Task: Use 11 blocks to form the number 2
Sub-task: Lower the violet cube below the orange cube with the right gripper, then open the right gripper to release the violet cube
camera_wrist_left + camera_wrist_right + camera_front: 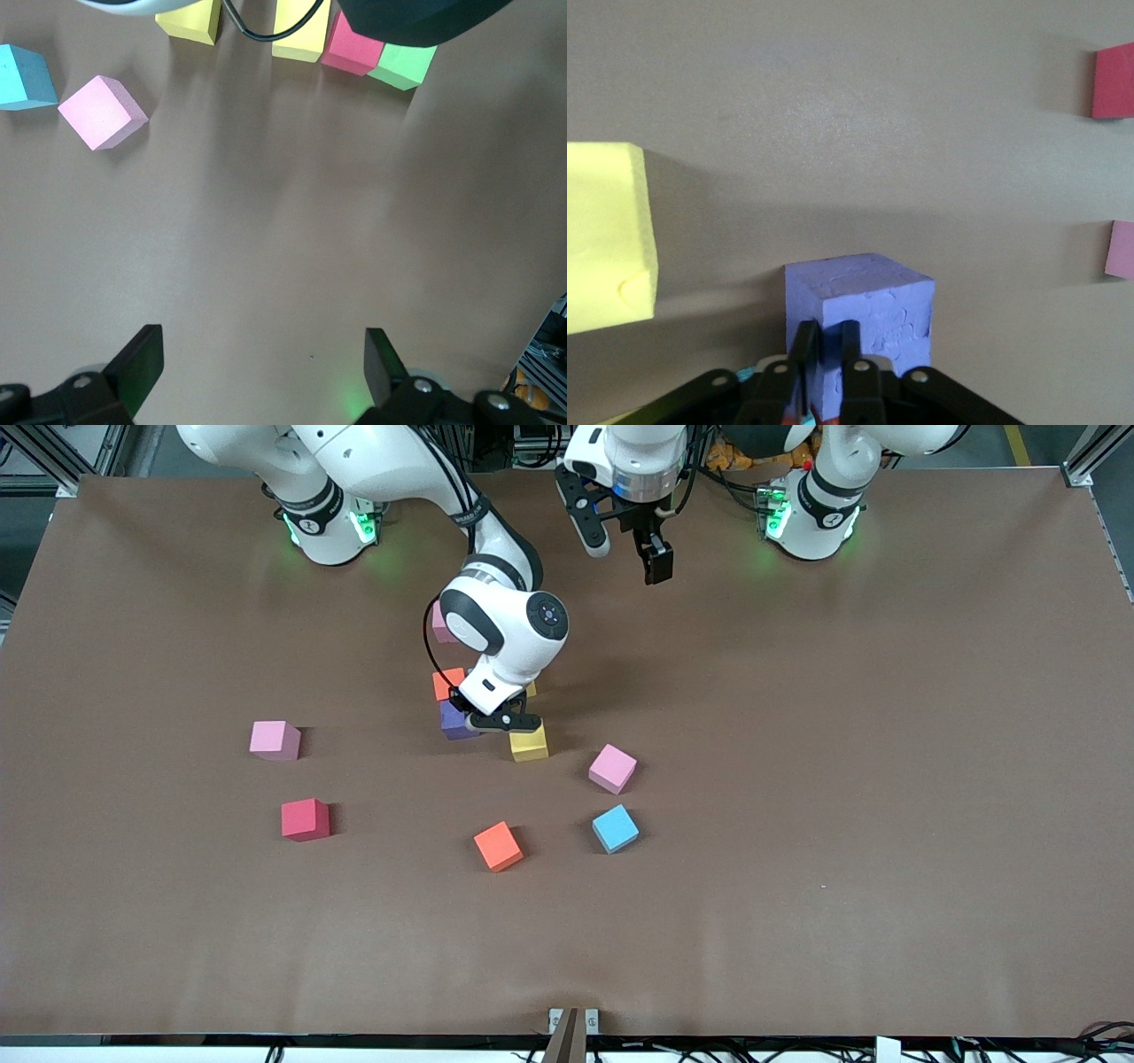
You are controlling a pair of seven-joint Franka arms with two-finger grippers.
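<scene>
Purple block (pixel 454 722) down on the table just beside the yellow block (pixel 529 742), at the near edge of the half-built number 2 (pixel 447 683), partly hidden under the right arm. Right gripper (pixel 500 722) low against the purple block, jaws pressed almost together, pinching nothing. Best to nudge slowly and squarely, seating the cube flush without twisting it or shoving the yellow block. Left gripper (pixel 633 545) waiting over the table near the bases, jaws spread. Loose nearer the camera: pink cube (pixel 613 768), light blue cube (pixel 615 828), orange cube (pixel 498 846). Toward the right arm's end: red cube (pixel 305 819), second pink cube (pixel 275 740). No obstacle apparent, only crowding by cubes already placed.
</scene>
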